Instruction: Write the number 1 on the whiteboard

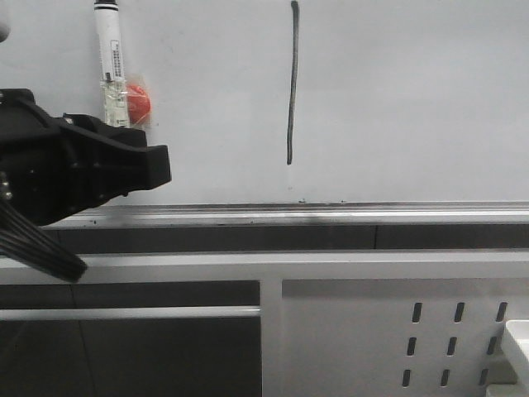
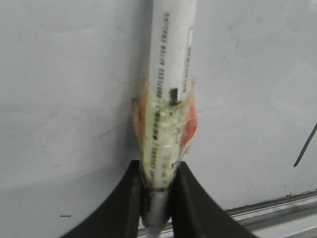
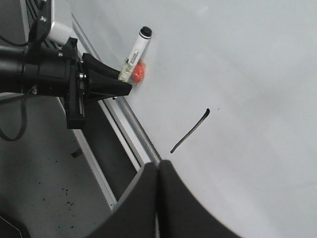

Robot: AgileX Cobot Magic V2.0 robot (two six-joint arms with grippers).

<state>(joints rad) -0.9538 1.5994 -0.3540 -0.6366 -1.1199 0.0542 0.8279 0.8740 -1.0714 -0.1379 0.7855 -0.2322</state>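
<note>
The whiteboard [image 1: 413, 99] fills the back of the front view, with a metal rail [image 1: 331, 213] along its lower edge. The number 1 [image 1: 292, 83] is a thin, slightly wavy black stroke on it; it also shows in the right wrist view [image 3: 190, 131] and at the edge of the left wrist view [image 2: 305, 146]. My left gripper [image 1: 124, 124] is shut on a white marker pen [image 1: 110, 50] wrapped in tape with a red patch, held left of the stroke; the pen shows in the left wrist view [image 2: 171, 74] between the fingers [image 2: 185, 198]. My right gripper [image 3: 158, 166] is shut and empty, away from the board.
A white perforated metal panel [image 1: 397, 339] stands below the rail at the right. A horizontal white frame bar [image 1: 248, 266] runs under the board. A white object [image 1: 519, 343] sits at the far right edge. Dark floor [image 3: 39, 173] shows beside the rail [image 3: 124, 134] in the right wrist view.
</note>
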